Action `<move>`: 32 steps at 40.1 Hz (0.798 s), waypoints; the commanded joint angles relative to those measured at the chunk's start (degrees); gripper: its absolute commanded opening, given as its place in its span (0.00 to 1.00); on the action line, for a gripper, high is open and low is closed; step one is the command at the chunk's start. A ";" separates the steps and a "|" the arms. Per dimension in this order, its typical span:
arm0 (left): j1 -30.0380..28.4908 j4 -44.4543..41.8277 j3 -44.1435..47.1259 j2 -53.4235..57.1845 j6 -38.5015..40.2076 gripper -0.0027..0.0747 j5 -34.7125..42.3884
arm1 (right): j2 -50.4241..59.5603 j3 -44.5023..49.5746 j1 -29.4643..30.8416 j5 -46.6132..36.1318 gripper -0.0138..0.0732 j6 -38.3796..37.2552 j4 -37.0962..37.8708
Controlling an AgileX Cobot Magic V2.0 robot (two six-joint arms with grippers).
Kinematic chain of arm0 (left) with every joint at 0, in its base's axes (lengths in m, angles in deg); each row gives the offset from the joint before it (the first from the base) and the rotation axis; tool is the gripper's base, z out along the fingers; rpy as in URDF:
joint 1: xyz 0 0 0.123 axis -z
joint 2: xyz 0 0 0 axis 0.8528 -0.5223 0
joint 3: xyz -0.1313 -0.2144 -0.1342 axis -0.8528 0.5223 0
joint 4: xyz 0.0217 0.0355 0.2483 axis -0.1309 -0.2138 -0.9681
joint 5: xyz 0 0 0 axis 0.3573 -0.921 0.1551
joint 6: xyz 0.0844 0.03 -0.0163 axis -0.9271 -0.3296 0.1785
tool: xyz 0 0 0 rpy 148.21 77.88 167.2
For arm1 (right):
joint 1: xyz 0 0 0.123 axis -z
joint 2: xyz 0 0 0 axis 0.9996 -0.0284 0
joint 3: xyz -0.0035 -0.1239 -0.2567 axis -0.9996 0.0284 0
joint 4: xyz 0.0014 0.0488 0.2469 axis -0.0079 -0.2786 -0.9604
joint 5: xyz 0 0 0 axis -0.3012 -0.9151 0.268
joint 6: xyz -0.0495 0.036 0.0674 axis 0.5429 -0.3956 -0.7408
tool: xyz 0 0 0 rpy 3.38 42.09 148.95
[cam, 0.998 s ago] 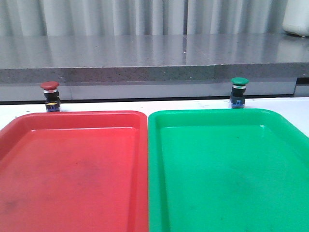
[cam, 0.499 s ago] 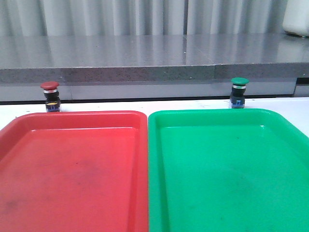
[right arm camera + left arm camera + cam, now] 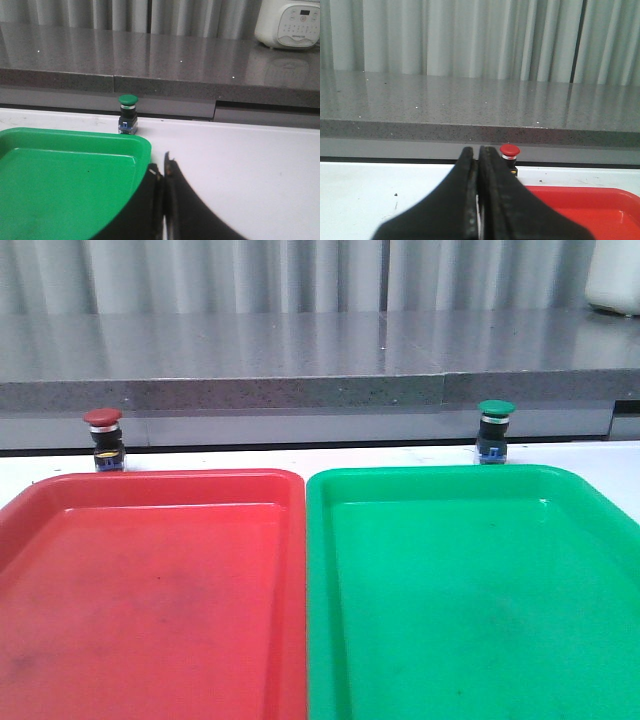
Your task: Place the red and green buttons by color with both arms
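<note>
Red button and green button stand exactly where they stood a second ago, behind the red tray and green tray, left gripper and right gripper both pressed together, empty — nothing started.

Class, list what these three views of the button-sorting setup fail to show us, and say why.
- Front view: neither arm appears; both lie outside the frame.
- Front view: near ends of the red tray and green tray are cut off by the bottom edge.
- Left wrist view: the red button has its base hidden behind the left gripper.
</note>
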 commanded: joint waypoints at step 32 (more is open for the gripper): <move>-0.14 1.58 -40.94 -22.79 -0.14 0.01 -30.43 | -22.88 -33.89 0.36 25.13 0.08 0.21 1.08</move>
